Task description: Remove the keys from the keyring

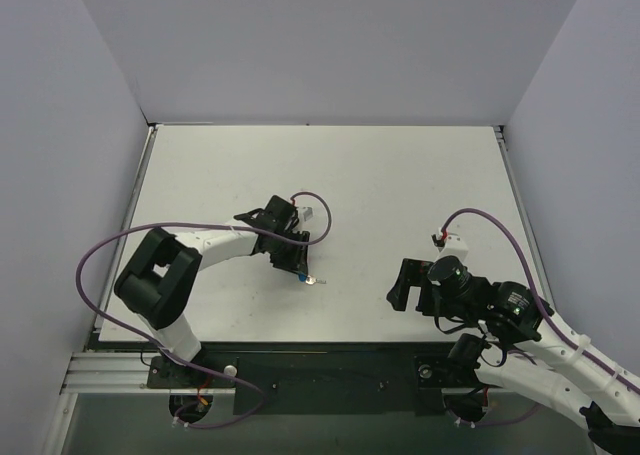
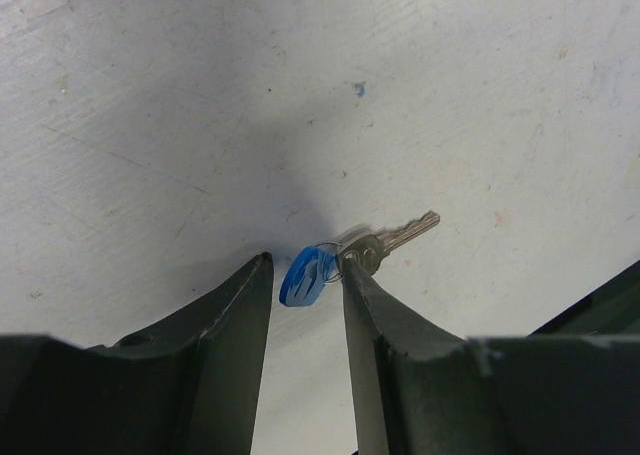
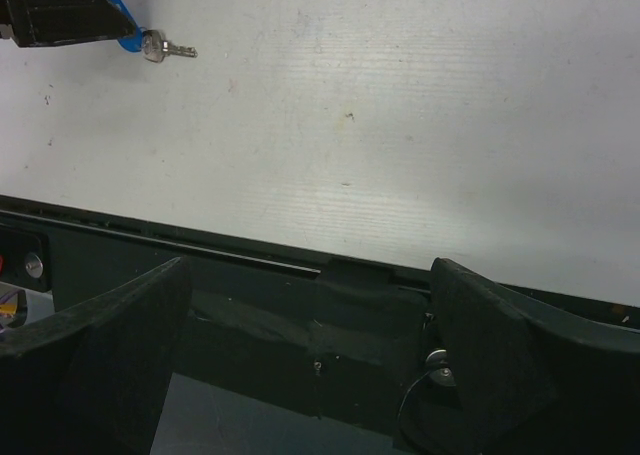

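Observation:
A small silver key [image 2: 392, 239] lies on the white table, joined by a thin keyring [image 2: 335, 247] to a blue tag [image 2: 304, 276]. My left gripper [image 2: 306, 267] is open, its tips down at the table with the blue tag between them. Its right finger [image 2: 365, 295] touches the ring and the key's head; the left finger [image 2: 250, 295] stands apart from the tag. In the top view the left gripper [image 1: 297, 267] is just left of the key [image 1: 314, 280]. My right gripper [image 1: 404, 284] is wide open and empty over the table's near edge, well right of the key [image 3: 167, 48].
The black rail [image 3: 330, 275] along the table's near edge lies under the right gripper [image 3: 310, 270]. Purple cables [image 1: 318, 203] loop off both wrists. Grey walls close in the table [image 1: 400, 175] at the back and on both sides.

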Tool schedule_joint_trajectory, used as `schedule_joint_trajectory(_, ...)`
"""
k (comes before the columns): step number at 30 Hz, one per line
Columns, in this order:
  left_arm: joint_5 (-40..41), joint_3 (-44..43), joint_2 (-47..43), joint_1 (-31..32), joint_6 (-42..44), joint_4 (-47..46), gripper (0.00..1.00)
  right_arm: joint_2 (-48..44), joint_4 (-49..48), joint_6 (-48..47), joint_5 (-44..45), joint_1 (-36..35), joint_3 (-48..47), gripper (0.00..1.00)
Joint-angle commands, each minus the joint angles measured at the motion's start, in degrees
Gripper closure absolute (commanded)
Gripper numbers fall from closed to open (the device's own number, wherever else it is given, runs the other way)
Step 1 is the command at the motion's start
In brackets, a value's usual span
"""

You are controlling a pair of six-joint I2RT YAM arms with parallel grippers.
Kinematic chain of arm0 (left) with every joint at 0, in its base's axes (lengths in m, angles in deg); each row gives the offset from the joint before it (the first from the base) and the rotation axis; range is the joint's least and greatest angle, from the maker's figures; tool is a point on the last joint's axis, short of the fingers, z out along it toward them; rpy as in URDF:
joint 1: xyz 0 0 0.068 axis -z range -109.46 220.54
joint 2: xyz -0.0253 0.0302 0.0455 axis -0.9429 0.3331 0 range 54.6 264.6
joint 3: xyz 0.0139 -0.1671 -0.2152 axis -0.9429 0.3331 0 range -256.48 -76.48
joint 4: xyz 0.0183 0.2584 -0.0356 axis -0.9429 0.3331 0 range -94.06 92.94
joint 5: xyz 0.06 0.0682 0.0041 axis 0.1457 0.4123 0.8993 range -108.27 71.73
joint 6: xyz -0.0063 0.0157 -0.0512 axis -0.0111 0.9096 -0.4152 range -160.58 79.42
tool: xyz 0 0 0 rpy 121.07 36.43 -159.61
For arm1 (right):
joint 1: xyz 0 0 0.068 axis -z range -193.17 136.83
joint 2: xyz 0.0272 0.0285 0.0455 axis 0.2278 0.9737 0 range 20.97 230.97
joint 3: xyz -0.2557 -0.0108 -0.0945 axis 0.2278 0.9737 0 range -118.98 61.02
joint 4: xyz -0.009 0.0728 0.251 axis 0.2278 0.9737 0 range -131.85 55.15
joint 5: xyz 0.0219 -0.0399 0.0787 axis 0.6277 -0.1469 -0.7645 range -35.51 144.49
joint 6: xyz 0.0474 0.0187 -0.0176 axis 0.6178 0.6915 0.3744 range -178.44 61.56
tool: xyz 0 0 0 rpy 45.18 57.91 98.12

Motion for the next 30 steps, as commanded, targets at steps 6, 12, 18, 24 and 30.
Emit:
schedule_joint_trajectory(6, -0.7, -0.8, 2.0, 1.0, 0.1, -2.2, 0.62, 0.8, 0.8, -0.8, -0.2, -0.2, -0.1, 0.00)
schedule_joint_trajectory(12, 0.4, -0.6, 1.6, 1.1, -0.3, -1.7, 0.74, 0.9, 0.8, -0.8, -0.3, -0.2, -0.1, 0.00)
schedule_joint_trajectory(18, 0.7, -0.8, 1.9, 1.3, -0.4, -1.3, 0.93, 0.9, 0.7, -0.8, -0.5, -0.2, -0.2, 0.00)
schedule_joint_trajectory(24, 0.7, -1.8, 0.2, 1.8, -0.9, -0.5, 1.00, 1.1, 0.6, -0.6, -0.7, -0.2, -0.3, 0.00)
schedule_joint_trajectory(30, 1.9, -3.5, -4.4, 2.4, -1.5, 2.0, 1.00, 1.0, -1.9, 0.0, -2.4, -0.5, -0.1, 0.00)
